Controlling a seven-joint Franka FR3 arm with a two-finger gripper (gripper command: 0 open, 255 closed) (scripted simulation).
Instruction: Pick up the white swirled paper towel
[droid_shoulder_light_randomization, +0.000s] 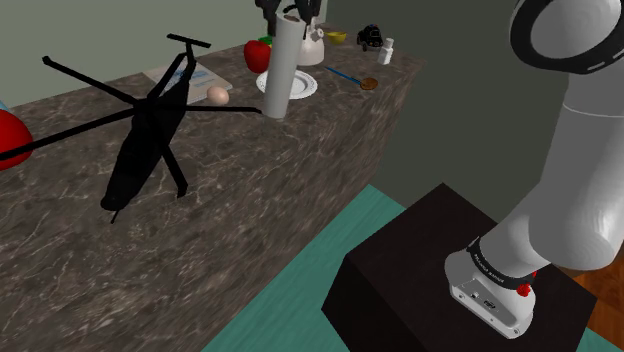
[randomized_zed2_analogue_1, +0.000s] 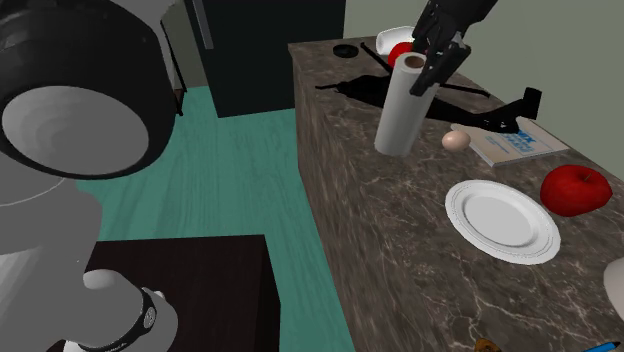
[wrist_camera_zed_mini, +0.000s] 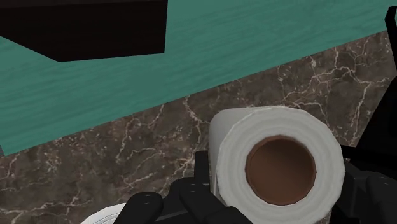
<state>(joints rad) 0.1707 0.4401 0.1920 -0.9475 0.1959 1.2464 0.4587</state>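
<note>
From the shoulder view: pincer (droid_shoulder_light_randomization: 288, 18) far off over the counter (droid_shoulder_light_randomization: 250, 210), down on the top of the paper towel (droid_shoulder_light_randomization: 281, 75). Roll standing straight up right under the pincer, bottom looking flat on the counter, white plate (droid_shoulder_light_randomization: 312, 88) just beside it. From the second exterior view: pincer (randomized_zed2_analogue_1: 427, 68) with one black finger on each side of the top of the paper towel (randomized_zed2_analogue_1: 400, 110), black toy helicopter (randomized_zed2_analogue_1: 495, 120) lying just behind. From the wrist view: looking straight down into the brown tube of the paper towel (wrist_camera_zed_mini: 278, 167), right between the fingers of the pincer (wrist_camera_zed_mini: 280, 175). Open only as wide as the roll, and seeming to press on both its sides, so most likely holding it. Reaching done, grabbing about done. Not lifted yet, by the look of it. Left to do: pulling the roll up off the counter.
</note>
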